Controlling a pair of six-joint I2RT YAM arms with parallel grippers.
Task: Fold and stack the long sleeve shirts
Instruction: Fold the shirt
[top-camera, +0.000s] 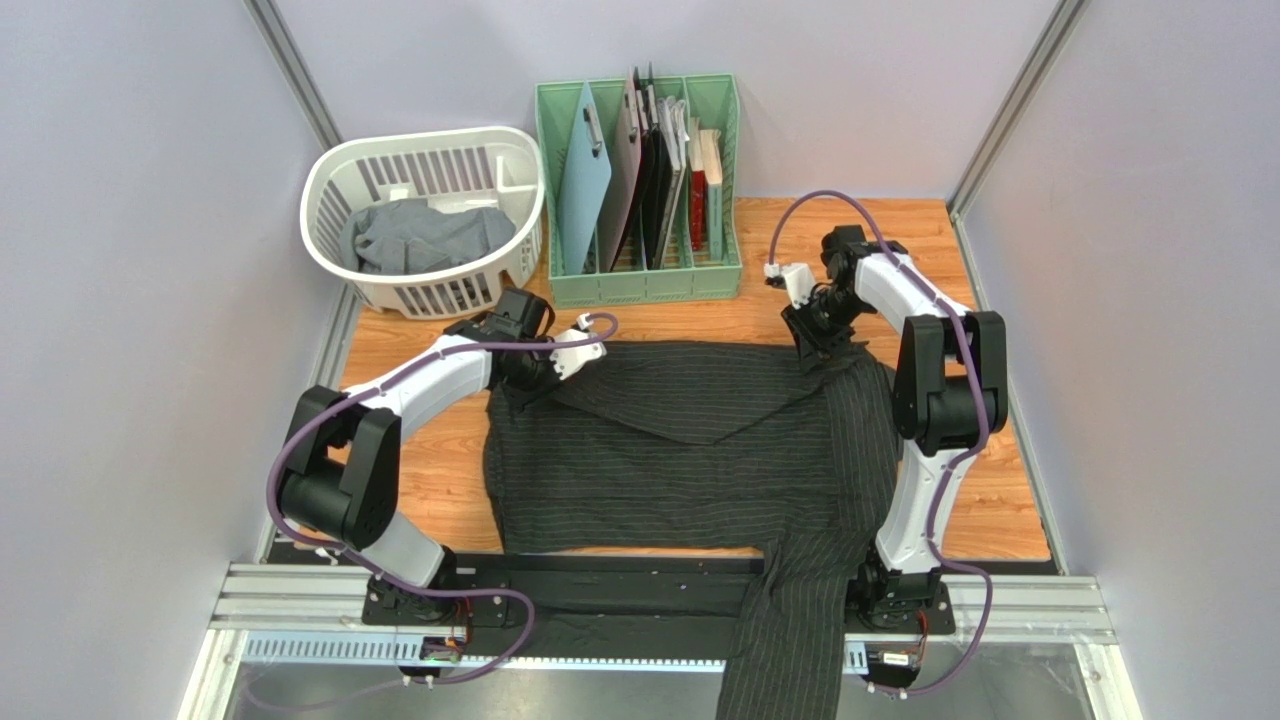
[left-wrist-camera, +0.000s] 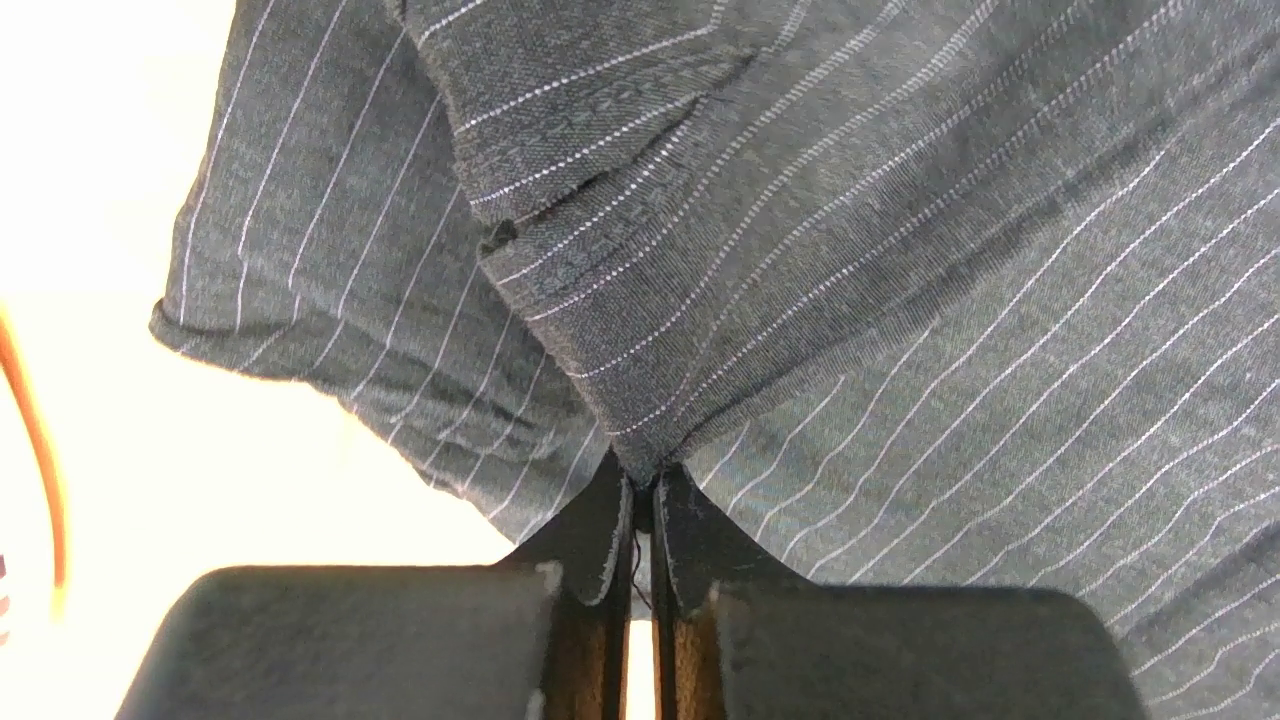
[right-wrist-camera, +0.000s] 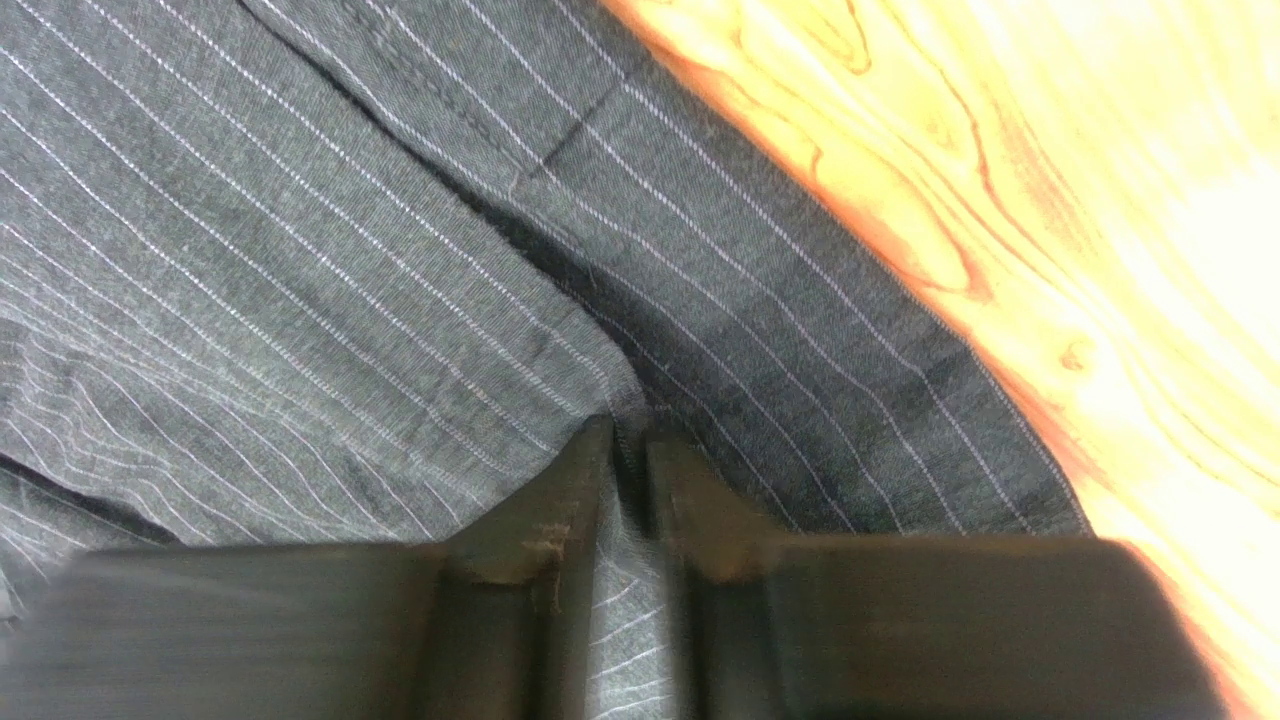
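The black pinstriped long sleeve shirt (top-camera: 676, 450) lies spread across the wooden table, with one sleeve (top-camera: 781, 645) hanging over the near edge. My left gripper (top-camera: 529, 365) sits at the shirt's far left corner. In the left wrist view it (left-wrist-camera: 643, 488) is shut on a pinched fold of the striped cloth (left-wrist-camera: 902, 300). At the shirt's far right corner is my right gripper (top-camera: 816, 348). In the right wrist view its jaws (right-wrist-camera: 631, 443) are closed on a ridge of the cloth (right-wrist-camera: 301, 300). The grey shirt (top-camera: 428, 237) lies crumpled in the basket.
A white laundry basket (top-camera: 323, 180) stands at the back left. Beside it a green rack (top-camera: 646, 282) holds upright boards and folders. Bare wood (top-camera: 421, 495) shows left of the shirt and a strip (top-camera: 1007, 510) shows to its right. Grey walls close in both sides.
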